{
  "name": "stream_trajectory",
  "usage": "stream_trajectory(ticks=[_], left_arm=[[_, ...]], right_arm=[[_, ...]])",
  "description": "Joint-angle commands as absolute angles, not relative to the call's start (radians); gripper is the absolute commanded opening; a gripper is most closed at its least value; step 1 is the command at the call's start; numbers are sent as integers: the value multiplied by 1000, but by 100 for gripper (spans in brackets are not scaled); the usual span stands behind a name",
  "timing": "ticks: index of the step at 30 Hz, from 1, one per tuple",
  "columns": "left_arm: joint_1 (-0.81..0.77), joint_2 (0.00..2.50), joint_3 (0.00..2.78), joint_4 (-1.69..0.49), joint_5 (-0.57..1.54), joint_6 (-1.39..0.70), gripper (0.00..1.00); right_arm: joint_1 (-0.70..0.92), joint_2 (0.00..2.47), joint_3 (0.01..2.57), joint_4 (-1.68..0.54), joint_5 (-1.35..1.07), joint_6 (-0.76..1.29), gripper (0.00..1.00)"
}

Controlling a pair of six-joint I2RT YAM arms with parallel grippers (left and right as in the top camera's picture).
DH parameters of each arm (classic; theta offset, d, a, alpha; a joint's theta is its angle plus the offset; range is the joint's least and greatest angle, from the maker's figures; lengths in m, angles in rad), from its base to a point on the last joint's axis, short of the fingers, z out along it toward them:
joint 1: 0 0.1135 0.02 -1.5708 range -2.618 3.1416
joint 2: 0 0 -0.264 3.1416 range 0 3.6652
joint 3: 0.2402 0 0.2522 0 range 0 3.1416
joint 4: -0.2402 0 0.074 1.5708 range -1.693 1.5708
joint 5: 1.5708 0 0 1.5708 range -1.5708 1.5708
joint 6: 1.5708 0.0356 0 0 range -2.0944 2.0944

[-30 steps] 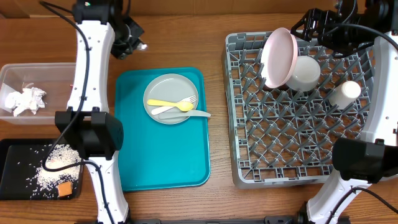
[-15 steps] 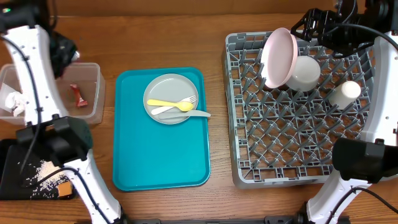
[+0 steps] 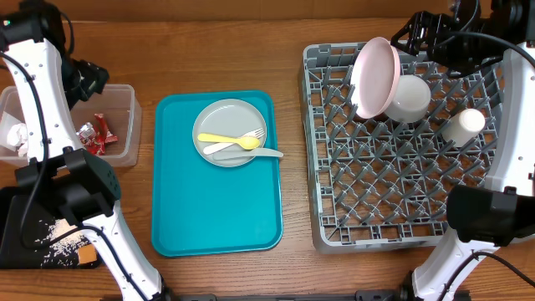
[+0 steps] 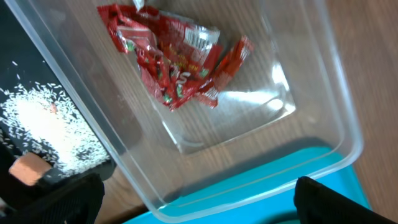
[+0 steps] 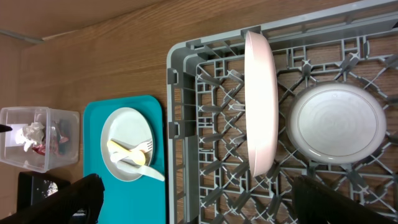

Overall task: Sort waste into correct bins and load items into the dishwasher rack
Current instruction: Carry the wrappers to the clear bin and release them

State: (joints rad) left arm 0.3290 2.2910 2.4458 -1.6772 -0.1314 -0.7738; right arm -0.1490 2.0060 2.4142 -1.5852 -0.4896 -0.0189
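Left pincer went from shut to wide, nothing between its fingers. Small red foil wrappers now lie inside the clear plastic rectangular tub, beside the crumpled white paper napkin; a second ago one was already there. Right pincer unchanged: wide, empty, well apart from the tub.

clear glossy plastic tub w/ crinkly red foil wrappers; wood table.

A warm brown wooden table, its grain running left to right, spreads out on every side of the flat teal tray, softly and evenly lit.
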Motion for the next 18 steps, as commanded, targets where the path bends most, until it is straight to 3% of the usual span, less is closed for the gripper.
stream_trajectory(ticks=[1, 12, 18], left_arm=[[310, 2263, 2448, -1676, -107, -664, 100], [33, 2223, 2455, -1650, -111, -332, 100], [-92, 2217, 2455, -1690, -280, -500, 100]], right_arm=[[-152, 2010, 2434, -1580, -486, -27, 100], [-152, 2010, 2434, -1580, -486, -27, 100], [-152, 2010, 2434, -1580, -486, -27, 100]])
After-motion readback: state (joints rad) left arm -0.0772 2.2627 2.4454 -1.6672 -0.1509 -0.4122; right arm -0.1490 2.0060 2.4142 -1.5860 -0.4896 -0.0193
